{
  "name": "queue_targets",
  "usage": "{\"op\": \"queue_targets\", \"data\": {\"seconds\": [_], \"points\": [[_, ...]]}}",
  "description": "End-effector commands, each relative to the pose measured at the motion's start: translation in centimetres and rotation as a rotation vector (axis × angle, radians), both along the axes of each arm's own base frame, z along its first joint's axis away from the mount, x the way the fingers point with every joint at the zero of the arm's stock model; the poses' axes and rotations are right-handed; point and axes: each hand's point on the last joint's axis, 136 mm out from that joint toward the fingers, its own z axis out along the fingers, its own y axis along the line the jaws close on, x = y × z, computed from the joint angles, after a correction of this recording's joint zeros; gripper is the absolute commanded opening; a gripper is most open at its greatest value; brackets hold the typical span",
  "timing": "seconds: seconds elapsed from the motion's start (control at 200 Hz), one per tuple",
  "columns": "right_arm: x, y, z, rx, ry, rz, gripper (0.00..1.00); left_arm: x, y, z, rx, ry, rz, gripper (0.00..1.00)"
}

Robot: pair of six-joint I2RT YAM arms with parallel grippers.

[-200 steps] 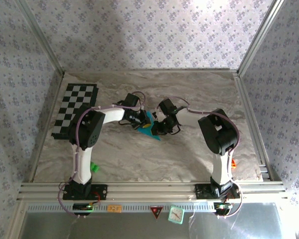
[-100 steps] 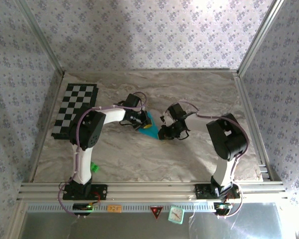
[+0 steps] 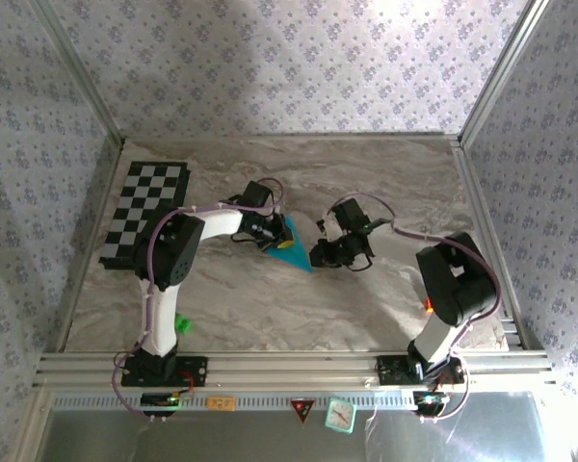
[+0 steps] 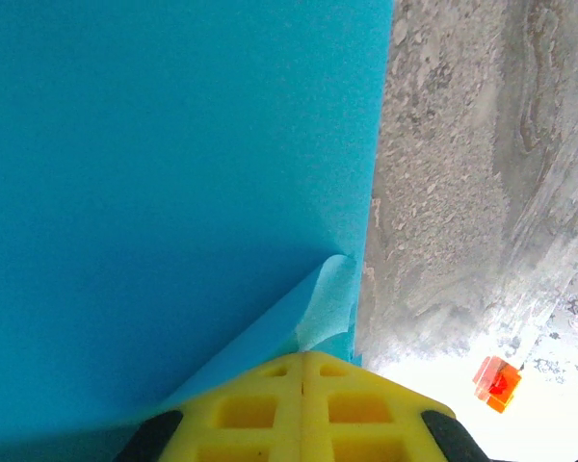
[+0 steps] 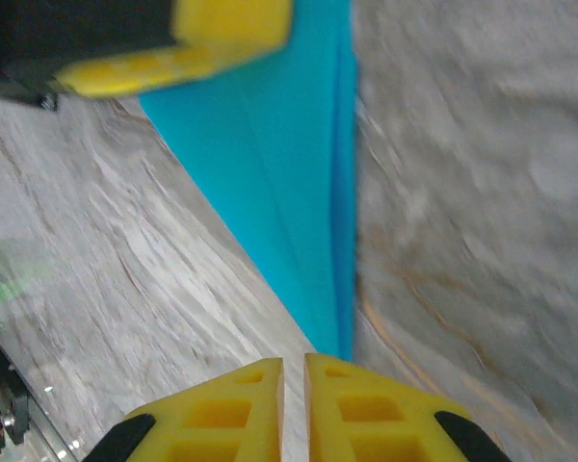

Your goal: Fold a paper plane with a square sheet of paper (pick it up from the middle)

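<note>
**Closed Jaws Crowd a Thin Fold**

Nearest us, the green block [image 3: 182,322] sits idle at 7 o'clock. Mid-tabletop [image 3: 385,173], the right gripper [image 5: 294,371], jaws all but pressed together on nothing, is moving just off the pointed tip of the sheet of paper [image 3: 293,248], at its 4 o'clock. Beyond, the left gripper [image 4: 303,371], jaws pressed together, bears on the sheet's 10 o'clock edge, where a corner curls up. The danger: a sideways nudge could drag the thin sheet, springing the crease or crumpling that corner.
</note>
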Motion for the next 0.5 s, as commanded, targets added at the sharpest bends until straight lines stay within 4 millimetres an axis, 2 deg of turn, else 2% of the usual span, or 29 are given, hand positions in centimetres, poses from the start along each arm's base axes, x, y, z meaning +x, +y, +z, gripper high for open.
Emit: {"op": "queue_targets", "data": {"seconds": [0.0, 0.105, 0.3, 0.38, 0.495], "points": [[2.3, 1.4, -0.4, -0.012, -0.023, -0.031, 0.13, -2.6, 4.8, -6.7, 0.252, 0.134, 0.046, 0.07], [3.1, 1.9, -1.2, -0.019, -0.012, -0.036, 0.12, -2.4, 4.7, -6.2, 0.240, 0.120, 0.040, 0.07], [2.5, 1.4, -3.2, -0.083, 0.034, -0.016, 0.10, -1.4, 3.5, -4.8, 0.181, 0.086, 0.039, 0.07], [2.0, 0.6, -4.4, -0.129, 0.062, -0.017, 0.10, -0.7, 2.8, -3.5, 0.143, 0.054, 0.028, 0.08], [1.3, -0.6, -5.7, -0.201, 0.094, -0.021, 0.09, 0.8, 1.4, -0.1, 0.061, -0.056, 0.004, 0.09]]}}
